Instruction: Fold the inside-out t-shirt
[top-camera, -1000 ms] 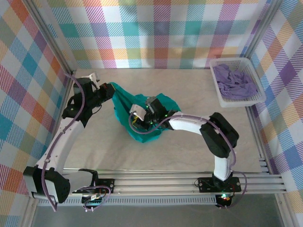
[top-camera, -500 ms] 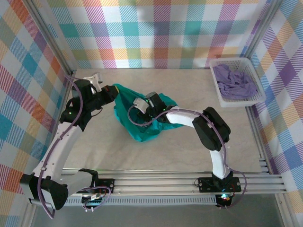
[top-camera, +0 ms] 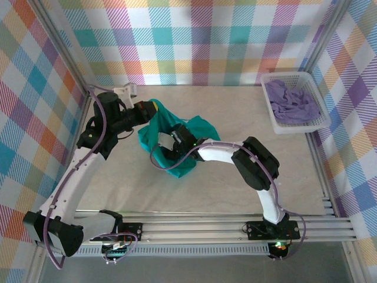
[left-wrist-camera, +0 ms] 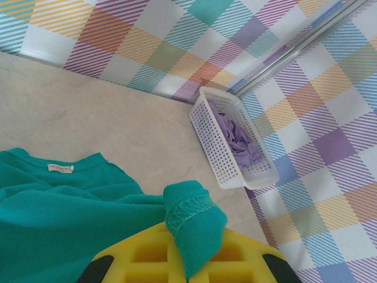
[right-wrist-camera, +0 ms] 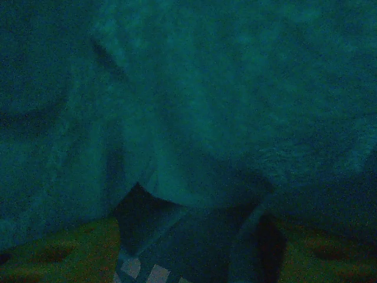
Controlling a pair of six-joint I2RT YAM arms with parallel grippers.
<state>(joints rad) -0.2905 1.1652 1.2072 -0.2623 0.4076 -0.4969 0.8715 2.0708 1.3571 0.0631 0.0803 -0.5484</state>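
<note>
Teal hem of the inside-out t-shirt (top-camera: 184, 133), at its eleven o'clock, sits clamped in the left gripper (top-camera: 151, 108). The right gripper (top-camera: 167, 142) is buried inside the shirt, so its finger state cannot be told. The arms are probably turning it right-side-out; next, the right gripper needs to seize an inner layer.

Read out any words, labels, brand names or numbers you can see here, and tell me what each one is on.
On the small pale yellow tag sewn at the neckline of the teal-green cotton t-shirt: one line of dark print, too small to read.
On the white plastic mesh basket: no text visible.
Nothing else here carries legible writing.
</note>
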